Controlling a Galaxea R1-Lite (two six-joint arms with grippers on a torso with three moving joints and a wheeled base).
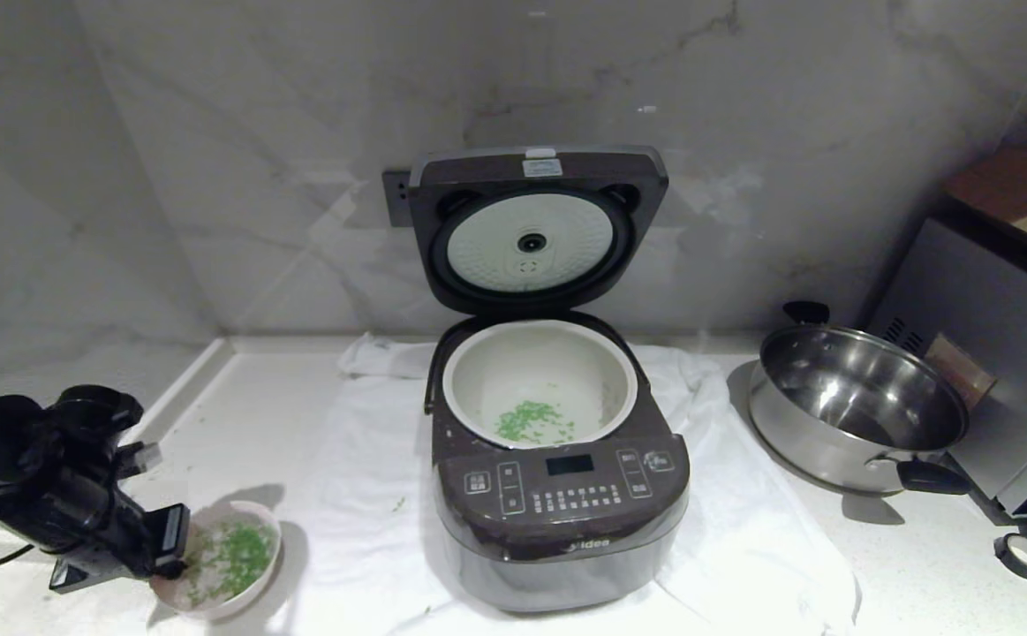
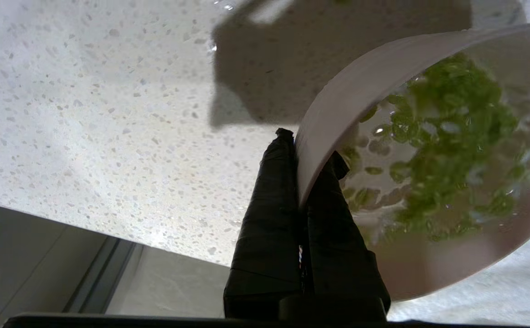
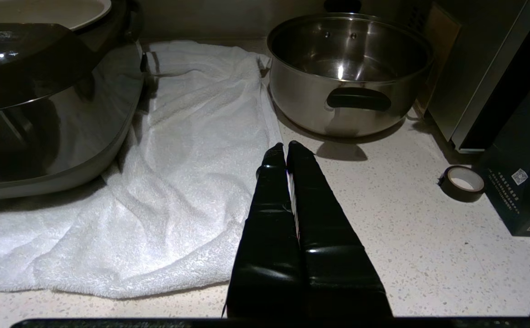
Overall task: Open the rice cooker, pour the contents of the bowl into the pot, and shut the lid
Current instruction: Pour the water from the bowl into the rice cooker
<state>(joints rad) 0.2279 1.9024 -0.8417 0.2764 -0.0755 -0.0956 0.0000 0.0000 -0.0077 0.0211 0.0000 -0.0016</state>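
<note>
Left gripper [image 1: 173,548] at near left, arm reaching down from the left edge, fingers [image 2: 269,200] clamped on the rim of the bowl [image 1: 252,583], green contents [image 1: 235,552] inside, rice cooker [image 1: 557,495] centre on white towel [image 1: 372,495], lid [image 1: 535,230] upright, pot [image 1: 539,389] holding green bits, right gripper [image 3: 286,150] fingers together over the countertop [image 3: 383,205] near steel pan [image 3: 347,68].

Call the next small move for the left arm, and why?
Probably carry the bowl up and over to the pot. The left gripper is clamped on its rim, green bits remain inside, the lid stands open, and only some bits lie in the pot.
</note>
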